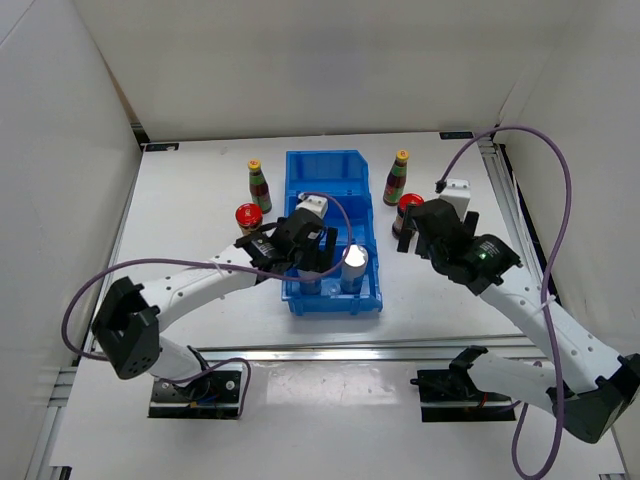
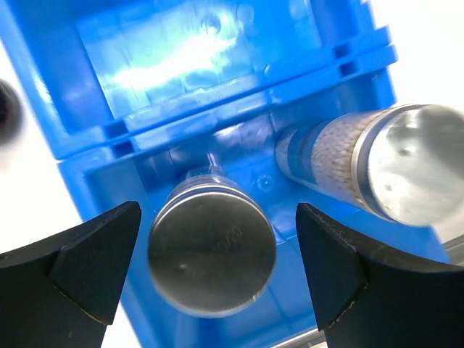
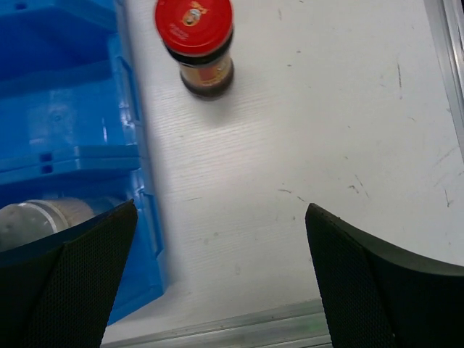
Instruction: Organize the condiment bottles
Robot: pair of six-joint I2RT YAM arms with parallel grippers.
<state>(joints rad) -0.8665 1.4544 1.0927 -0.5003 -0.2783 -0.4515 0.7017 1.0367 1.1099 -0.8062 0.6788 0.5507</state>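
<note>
The white table (image 1: pixel 200 170) carries a blue bin (image 1: pixel 325 158) at its middle, and both white cylinders stand in the compartment nearest the table's near edge. Your left gripper (image 2: pixel 217 268) hangs over one silver-topped cylinder (image 2: pixel 212 250), jaws spread with a gap on either side and grasping nothing. The second cylinder (image 2: pixel 395 163) stands just beside it. That placement looks finished. Your right gripper (image 3: pixel 221 290) is also spread and empty, over bare table toward the right edge and near a red-lidded jar (image 3: pixel 194 25). Next, probably lift the left arm straight clear, then lower the right jaws around that jar.

White tabletop (image 1: pixel 190 200) inside plain white panel walls (image 1: pixel 330 60), aluminium rails (image 1: pixel 420 349) along its edges, bright even light.
</note>
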